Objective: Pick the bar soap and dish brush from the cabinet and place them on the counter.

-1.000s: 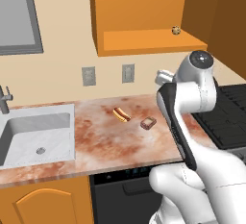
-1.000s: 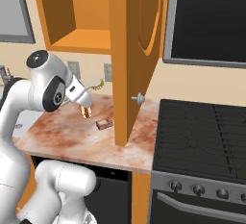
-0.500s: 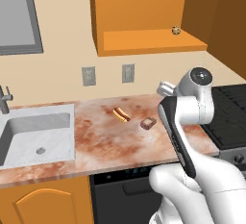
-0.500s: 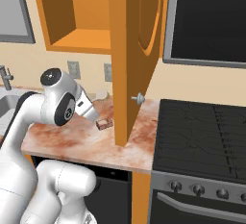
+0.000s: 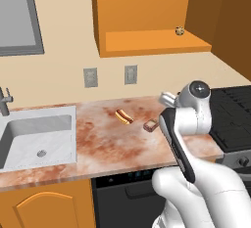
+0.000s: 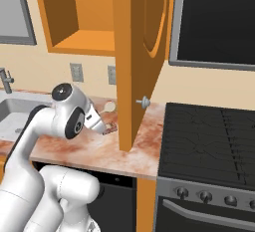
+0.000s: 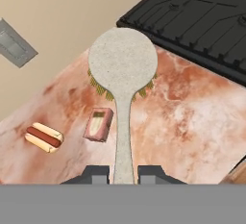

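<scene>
The cabinet (image 6: 89, 14) hangs open above the counter (image 5: 108, 144), its arched door (image 6: 142, 52) swung out over the counter's right end beside the black stovetop (image 6: 209, 131); the white sink (image 5: 37, 136) sits inset well to the left. On the cabinet's shelf one small round speckled item (image 5: 180, 30) sits near the right edge. The bar soap (image 7: 99, 124) already lies flat on the counter, with a hot dog in a bun (image 7: 44, 137) near it and apart from it. The gripper (image 7: 123, 174) hangs above the counter, clamped on the thin handle of the dish brush (image 7: 123, 62); the brush's round head juts forward, bristles facing down, over bare marble just beside the soap.

Judging from this, only setting the brush down remains. The risks: a release from this height could let the brush bounce or roll toward the stovetop edge; a descent aimed too far left could land the head on the soap and shove it; a wide swing of the arm could clip the open door.
</scene>
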